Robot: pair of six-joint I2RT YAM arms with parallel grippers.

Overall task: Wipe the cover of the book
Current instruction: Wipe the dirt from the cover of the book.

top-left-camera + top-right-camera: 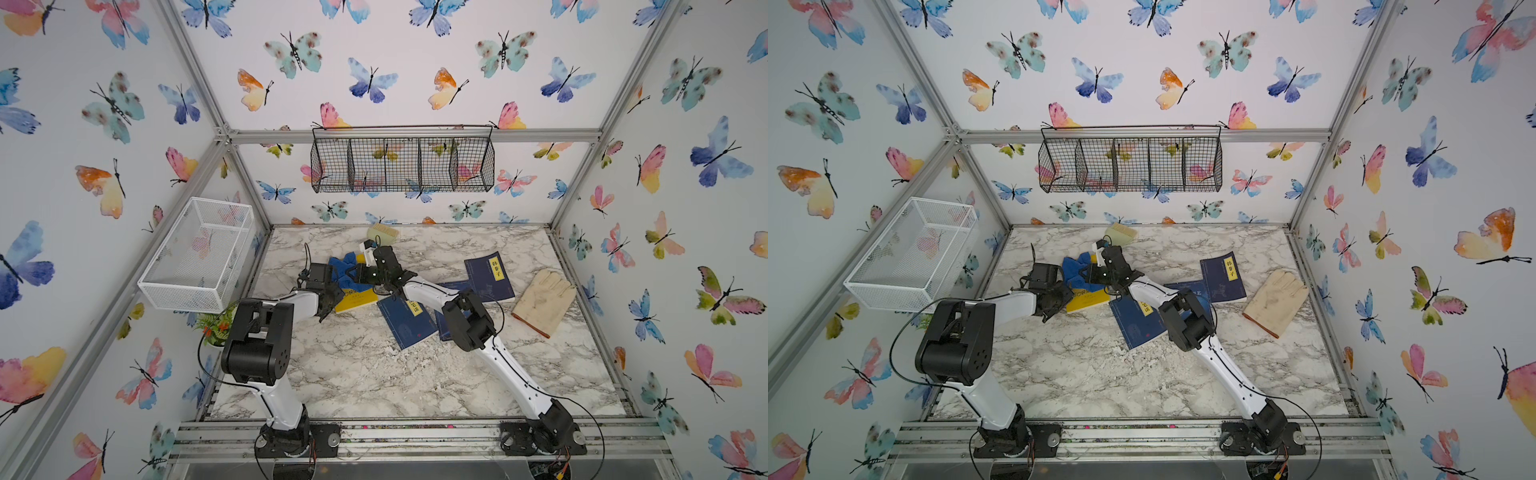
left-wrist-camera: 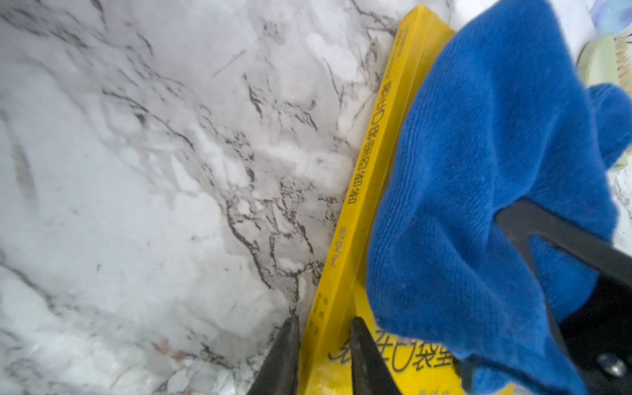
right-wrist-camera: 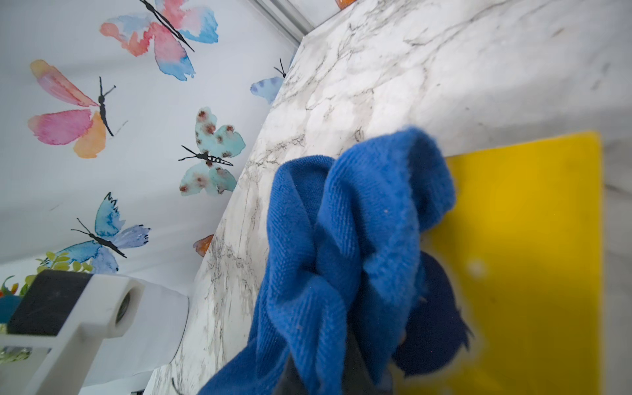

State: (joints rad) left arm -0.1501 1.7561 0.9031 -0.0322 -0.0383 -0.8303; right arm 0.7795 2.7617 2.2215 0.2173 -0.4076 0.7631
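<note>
Where the left jaws reach in from the lower left in both top views, they are closing on the spine edge of the yellow book (image 1: pixel 359 303), which lies flat on the bench (image 1: pixel 353 374) left of centre. Just beyond it, the right jaws pinch a blue cloth (image 1: pixel 340 266) that drapes over the book's far half.

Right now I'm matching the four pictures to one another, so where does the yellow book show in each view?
In a top view: yellow book left of centre, poking out from under the blue cloth.
In a top view: the same, left of centre.
Left wrist: lettered spine running alongside the cloth.
Right wrist: bare yellow cover behind the cloth.
Shared landmark: the cloth.
</note>
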